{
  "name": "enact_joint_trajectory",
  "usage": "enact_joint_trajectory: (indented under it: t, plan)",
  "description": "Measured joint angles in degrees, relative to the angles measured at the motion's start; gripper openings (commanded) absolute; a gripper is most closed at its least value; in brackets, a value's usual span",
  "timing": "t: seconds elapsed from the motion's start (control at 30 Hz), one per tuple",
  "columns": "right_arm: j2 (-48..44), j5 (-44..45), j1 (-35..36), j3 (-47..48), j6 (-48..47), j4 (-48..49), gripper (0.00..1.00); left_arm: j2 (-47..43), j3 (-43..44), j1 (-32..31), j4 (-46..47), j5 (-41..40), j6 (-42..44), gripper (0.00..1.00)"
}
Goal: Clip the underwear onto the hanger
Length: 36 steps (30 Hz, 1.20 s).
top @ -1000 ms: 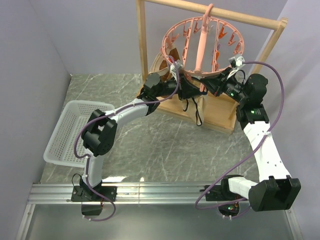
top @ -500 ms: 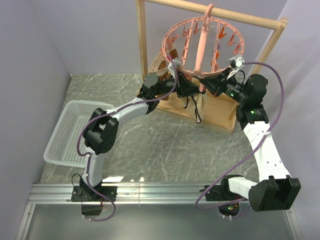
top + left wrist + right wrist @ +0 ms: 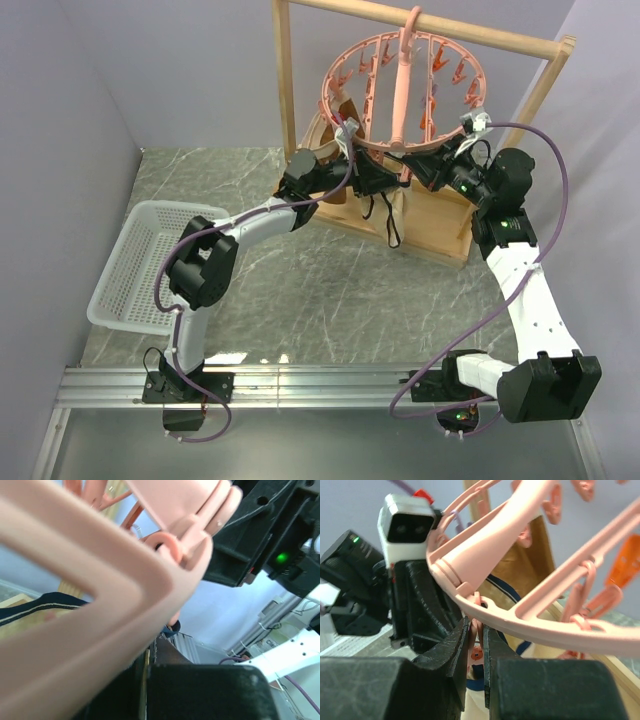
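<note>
Grey tabletop (image 3: 300, 290). Wood rack (image 3: 287, 90) at back. White basket (image 3: 110, 290) far left, well apart. Pink hanger (image 3: 403, 70) hooked on rack's top bar. Underwear (image 3: 390, 205) hangs under ring's near side, in front of rack base. L claw (image 3: 372, 178) clenched on its top edge. R claw (image 3: 477, 627) pinches a peg (image 3: 476, 654) just beside. Ring crowds both claws.

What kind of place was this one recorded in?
Probably a lab test cell set up for laundry: plain walls around a table, a hanger on a wooden rack, a white basket, and a metal rail.
</note>
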Motion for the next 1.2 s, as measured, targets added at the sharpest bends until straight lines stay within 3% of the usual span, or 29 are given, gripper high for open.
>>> enact_joint_trajectory:
  t: [0.6,1.2]
  plan:
    - [0.2,13.9,2.5,1.0,0.3,-4.5,0.0,-5.0,-3.4,-2.1,-9.9,-12.6,15.8,0.0]
    - [1.0,21.2,4.7,2.4,-1.0,-7.3,0.0,-6.5,-5.0,-4.2,-12.0,-21.1,23.4,0.0]
